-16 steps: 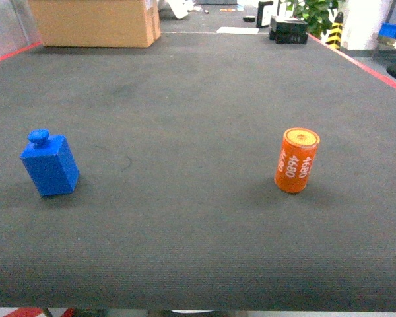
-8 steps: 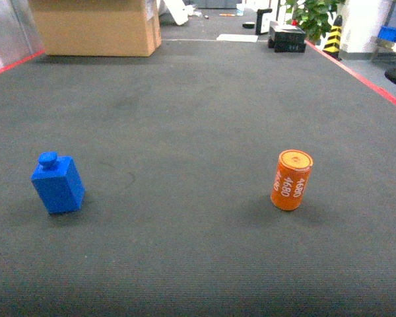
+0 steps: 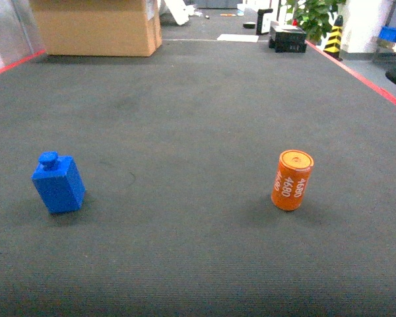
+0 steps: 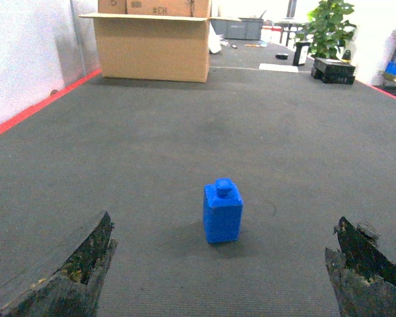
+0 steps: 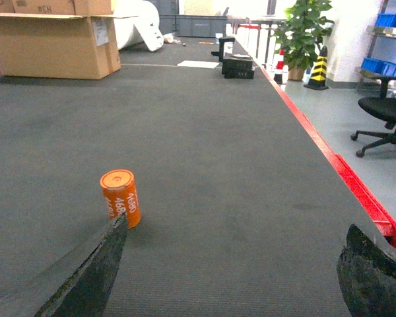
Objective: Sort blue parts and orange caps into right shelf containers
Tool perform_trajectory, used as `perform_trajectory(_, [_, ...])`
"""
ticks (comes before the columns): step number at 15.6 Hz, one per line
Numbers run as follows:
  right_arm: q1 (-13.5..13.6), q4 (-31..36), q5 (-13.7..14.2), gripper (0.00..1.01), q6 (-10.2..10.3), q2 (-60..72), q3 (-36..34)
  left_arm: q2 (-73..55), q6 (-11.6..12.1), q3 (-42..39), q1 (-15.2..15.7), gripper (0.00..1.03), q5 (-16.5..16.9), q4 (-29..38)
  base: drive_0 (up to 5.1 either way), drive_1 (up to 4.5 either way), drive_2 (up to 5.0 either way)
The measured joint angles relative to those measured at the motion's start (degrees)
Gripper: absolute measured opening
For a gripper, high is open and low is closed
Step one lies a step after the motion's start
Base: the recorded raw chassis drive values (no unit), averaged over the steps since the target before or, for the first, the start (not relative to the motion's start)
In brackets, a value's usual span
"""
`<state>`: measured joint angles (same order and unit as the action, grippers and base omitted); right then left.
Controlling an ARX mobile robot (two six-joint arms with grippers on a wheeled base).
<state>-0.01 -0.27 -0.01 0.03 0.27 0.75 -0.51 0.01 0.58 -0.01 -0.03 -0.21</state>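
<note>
Blue part (image 3: 58, 184) is seen upright at left on the dark mat (image 3: 185, 132); orange cap (image 3: 292, 180) stands upright well apart at right. Left gripper (image 4: 218, 277) and right gripper (image 5: 231, 277) are spread apart, holding nothing.

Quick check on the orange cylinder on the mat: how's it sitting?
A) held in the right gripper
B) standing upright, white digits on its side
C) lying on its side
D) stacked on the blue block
B: the orange cylinder stands on its end on the dark mat, white digits on its side, apart from the blue block, with no gripper touching it.
</note>
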Motion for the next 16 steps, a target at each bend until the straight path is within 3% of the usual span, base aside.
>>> perform_trajectory(16, [0.0, 0.0, 0.0, 0.98, 0.0, 0.0, 0.0, 0.0, 0.0, 0.0, 0.0, 0.98, 0.0, 0.0, 0.0, 0.0, 0.0])
